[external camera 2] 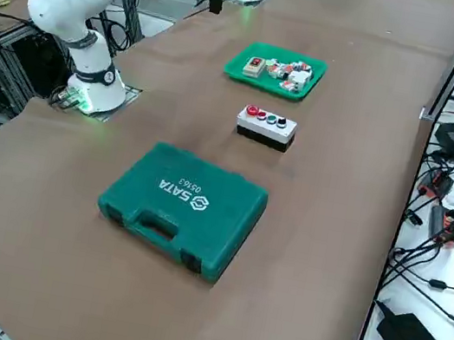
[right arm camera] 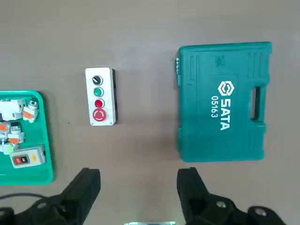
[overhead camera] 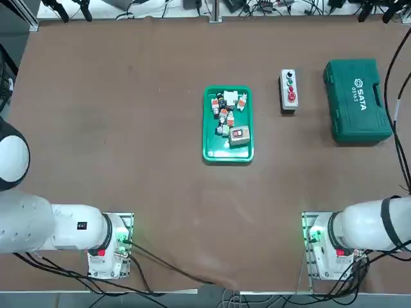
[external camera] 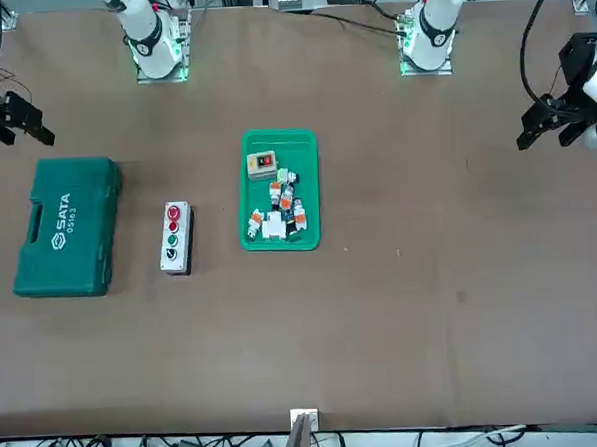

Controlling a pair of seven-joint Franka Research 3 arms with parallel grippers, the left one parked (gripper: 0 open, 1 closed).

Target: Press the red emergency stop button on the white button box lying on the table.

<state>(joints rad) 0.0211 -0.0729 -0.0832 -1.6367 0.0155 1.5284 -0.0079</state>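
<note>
The white button box (right arm camera: 100, 96) lies flat on the brown table (overhead camera: 128, 160), between a green tray and a green toolbox. Its buttons run in a row: black, green, small red, then the larger red emergency stop button (right arm camera: 99, 115) at one end. The same box (overhead camera: 289, 91) (external camera: 175, 237) (external camera 2: 265, 126) shows in the other views, with nothing touching it. My right gripper (right arm camera: 138, 177) hangs high above the table, open and empty, its two black fingers (right arm camera: 86, 180) spread wide. In the front view the right gripper (external camera: 13, 118) shows at the left edge.
A green SATA toolbox (overhead camera: 357, 99) lies shut to the right of the box. A green tray (overhead camera: 207, 122) with small parts and a grey switch (overhead camera: 239, 134) sits at mid-table. Cables run along the far edge and down the right side.
</note>
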